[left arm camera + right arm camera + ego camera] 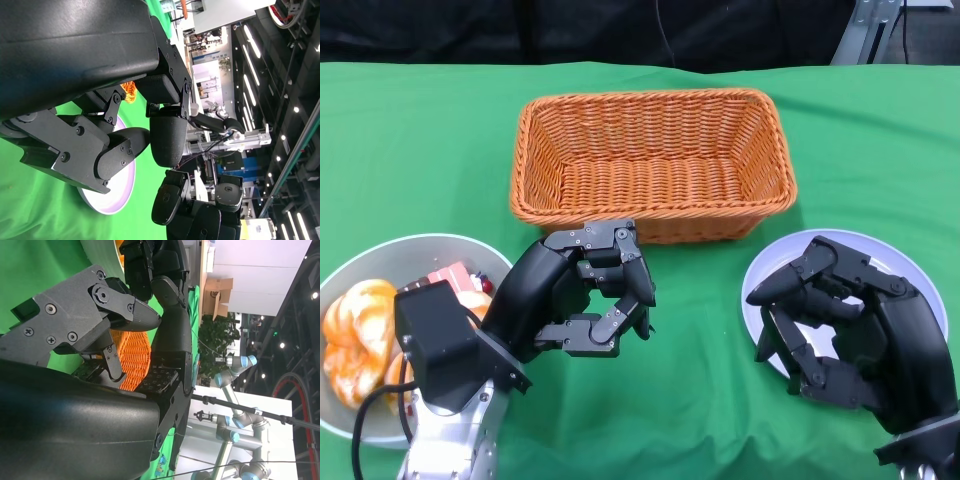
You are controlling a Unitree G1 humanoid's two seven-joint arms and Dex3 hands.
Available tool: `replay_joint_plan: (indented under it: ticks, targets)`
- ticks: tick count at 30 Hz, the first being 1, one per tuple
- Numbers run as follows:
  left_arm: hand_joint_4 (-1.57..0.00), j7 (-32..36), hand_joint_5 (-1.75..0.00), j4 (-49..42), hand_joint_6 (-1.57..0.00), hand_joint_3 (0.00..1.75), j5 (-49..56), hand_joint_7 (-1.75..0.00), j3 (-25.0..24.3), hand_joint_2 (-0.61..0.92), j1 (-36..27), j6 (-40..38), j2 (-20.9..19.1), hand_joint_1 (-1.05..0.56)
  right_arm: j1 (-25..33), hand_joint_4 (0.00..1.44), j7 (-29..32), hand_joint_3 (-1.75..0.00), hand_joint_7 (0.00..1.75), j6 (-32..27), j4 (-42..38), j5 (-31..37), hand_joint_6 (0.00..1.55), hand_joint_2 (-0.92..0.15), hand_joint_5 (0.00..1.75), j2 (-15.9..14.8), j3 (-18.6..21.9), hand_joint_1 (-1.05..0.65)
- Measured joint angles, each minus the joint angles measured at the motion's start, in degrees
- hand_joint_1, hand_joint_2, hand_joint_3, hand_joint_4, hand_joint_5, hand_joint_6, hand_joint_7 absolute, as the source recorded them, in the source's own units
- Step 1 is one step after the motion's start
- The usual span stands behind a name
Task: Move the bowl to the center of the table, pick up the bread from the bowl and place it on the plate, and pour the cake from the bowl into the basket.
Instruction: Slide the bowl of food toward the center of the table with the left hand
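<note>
The first step looks not yet begun — the bowl [380, 262] sits at the surface's left edge, so the empty, curled left hand [582, 292] must grip its rim, while the right hand [845, 320] hovers empty, half-curled, over the plate [770, 275].

Woven orange wicker for the basket [650, 160]. Matt green cloth over the table [420, 150]. Smooth, faintly glossy plate [770, 275]; matt black plastic hands.

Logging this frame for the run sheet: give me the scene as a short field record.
bowl: grey, at the table's left edge, holds bread and a pink packaged cake
basket: orange wicker, far centre, nothing inside
plate: white, right, nothing visible on it
left hand: fingers curled, holds nothing
right hand: above the plate, holds nothing
</note>
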State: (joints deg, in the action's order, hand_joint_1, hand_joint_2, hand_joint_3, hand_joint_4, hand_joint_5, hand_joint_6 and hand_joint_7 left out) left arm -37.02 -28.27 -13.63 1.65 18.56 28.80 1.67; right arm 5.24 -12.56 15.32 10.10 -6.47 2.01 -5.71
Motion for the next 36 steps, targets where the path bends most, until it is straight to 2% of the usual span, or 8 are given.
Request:
replay_joint_plan:
  ticks: [10, 31, 34, 36]
  targets:
    - [-0.83, 0.0, -1.58, 0.0, -0.81, 0.99, -0.1, -1.39, 0.0, 0.60, 0.0, 0.0, 0.0, -0.12, 0.0, 0.83, -0.1, -0.97, 1.14, 0.0, -0.2, -0.2, 0.74, -0.57, 1.53, 0.0, 0.0, -0.16]
    - [-0.83, 0.2, -1.58, -0.5, -0.80, 1.05, 0.4, -1.40, 0.0, 0.57, 0.1, 0.5, 0.0, -0.12, 0.0, 0.84, -0.2, -0.97, 1.12, 0.0, -0.3, -0.2, 0.75, -0.57, 1.50, 0.0, 0.0, -0.14]
    - [-0.79, 0.6, -1.58, -0.2, -0.78, 1.07, 0.5, -1.37, -0.1, 0.56, 0.1, 0.7, 0.0, -0.10, 0.0, 0.84, -0.2, -0.97, 1.12, 0.1, -0.6, -0.2, 0.75, -0.57, 1.51, 0.0, 0.0, -0.15]
    - [-0.80, 2.3, -1.51, 1.2, -0.81, 1.01, 1.4, -1.24, -0.3, 0.59, 0.1, 1.7, -0.1, -0.09, 0.0, 0.84, -0.2, -0.98, 1.13, 0.1, -0.7, -0.2, 0.75, -0.57, 1.51, 0.0, 0.0, -0.14]
